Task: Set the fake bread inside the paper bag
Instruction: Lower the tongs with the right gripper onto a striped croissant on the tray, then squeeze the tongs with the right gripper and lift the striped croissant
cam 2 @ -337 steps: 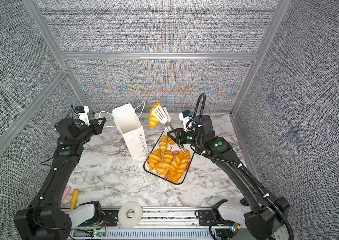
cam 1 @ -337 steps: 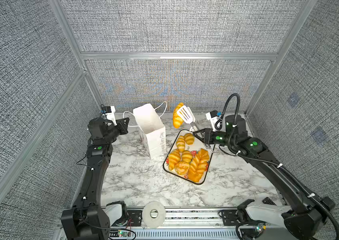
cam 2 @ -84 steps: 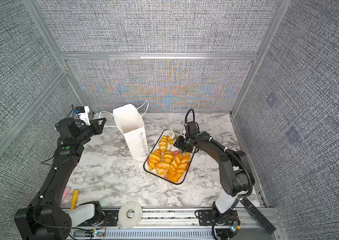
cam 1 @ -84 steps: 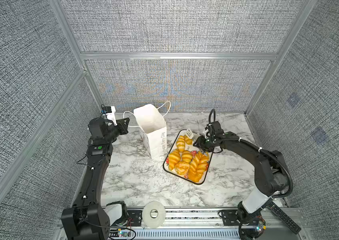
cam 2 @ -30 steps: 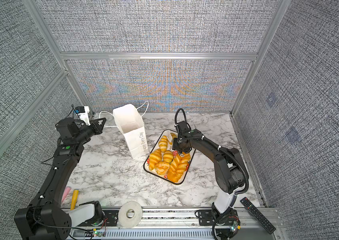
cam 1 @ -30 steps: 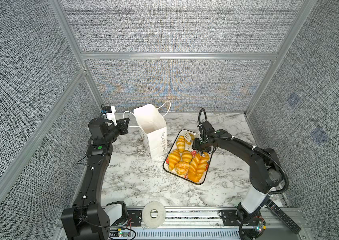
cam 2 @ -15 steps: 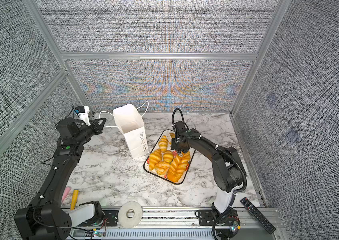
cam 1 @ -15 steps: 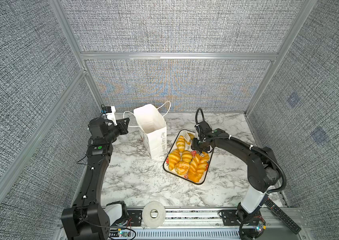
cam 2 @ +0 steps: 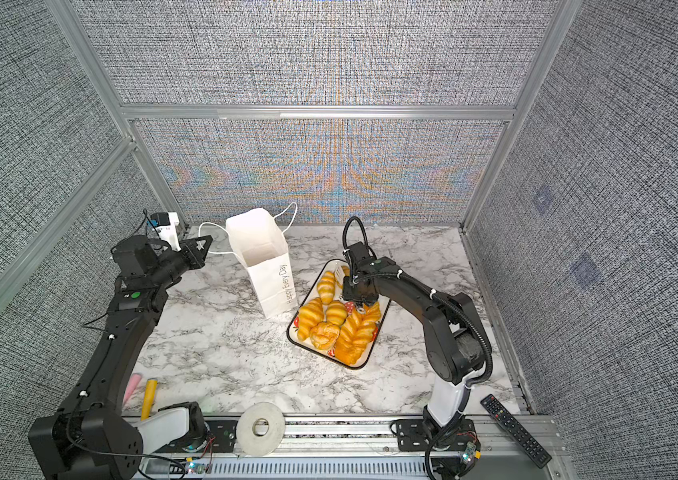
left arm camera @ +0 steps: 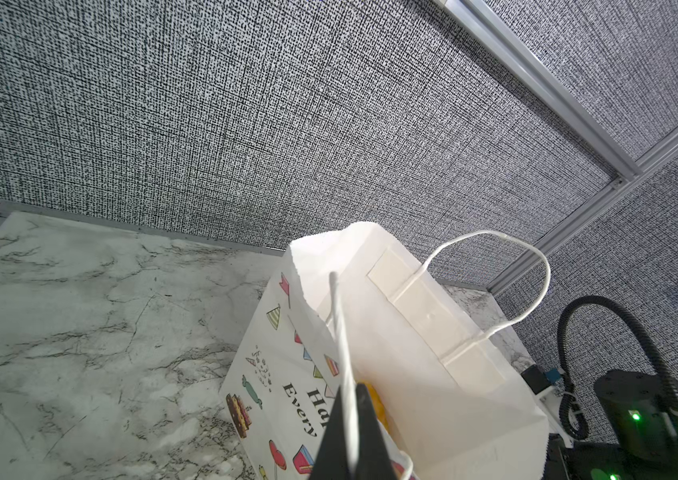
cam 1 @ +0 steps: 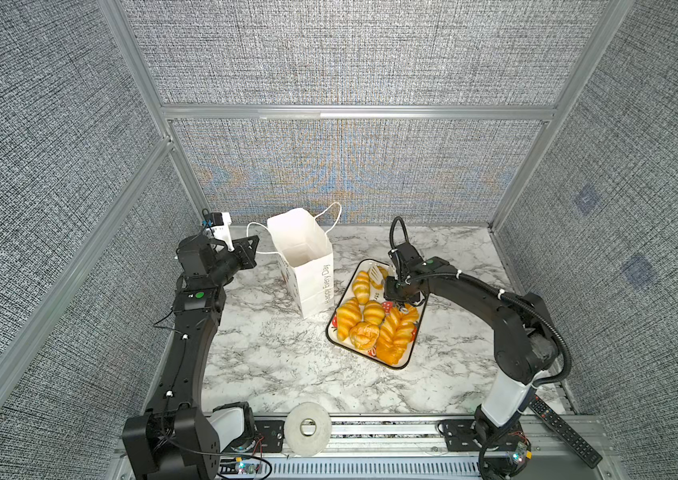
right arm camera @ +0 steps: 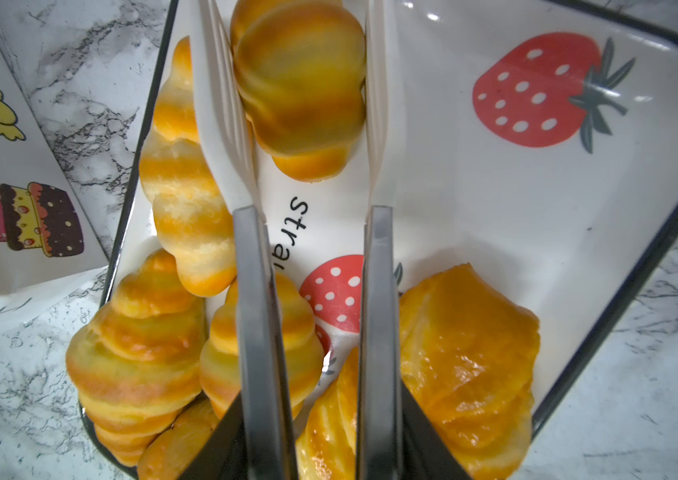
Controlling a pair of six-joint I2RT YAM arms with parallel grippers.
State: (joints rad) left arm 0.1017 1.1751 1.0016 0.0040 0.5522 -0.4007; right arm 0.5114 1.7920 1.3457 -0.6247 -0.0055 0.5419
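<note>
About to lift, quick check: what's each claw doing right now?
Left claw: closed on the paper bag's cord handle.
Right claw: blades against both sides of a roll on the tray; firm grip cannot be told.

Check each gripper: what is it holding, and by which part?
Left gripper pinches the paper bag by one cord handle, jaws shut. Right gripper brackets a small roll on the tray; whether it grips cannot be told.

Fake bread (cam 1: 361, 286): about seven; paper bag (cam 1: 308, 266): one; tray (cam 1: 392, 365): one; remote (cam 1: 563, 430): one.
</note>
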